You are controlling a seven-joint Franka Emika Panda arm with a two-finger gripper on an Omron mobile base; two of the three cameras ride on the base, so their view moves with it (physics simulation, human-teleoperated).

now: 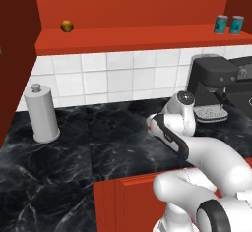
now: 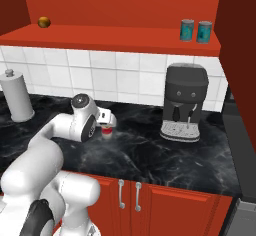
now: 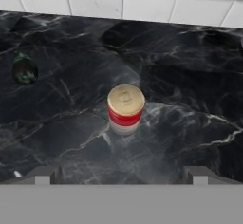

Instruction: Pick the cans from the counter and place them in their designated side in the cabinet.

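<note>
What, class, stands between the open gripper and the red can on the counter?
Nothing visible. In the hand view the red can stands upright on bare black counter, centred ahead of the two fingertips, with only marble between. A dark green object lies well off to one side, clear of the path.

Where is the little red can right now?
The red can stands upright on the black counter, right under the open gripper in the hand view; the right base view shows it left of the coffee machine.
</note>
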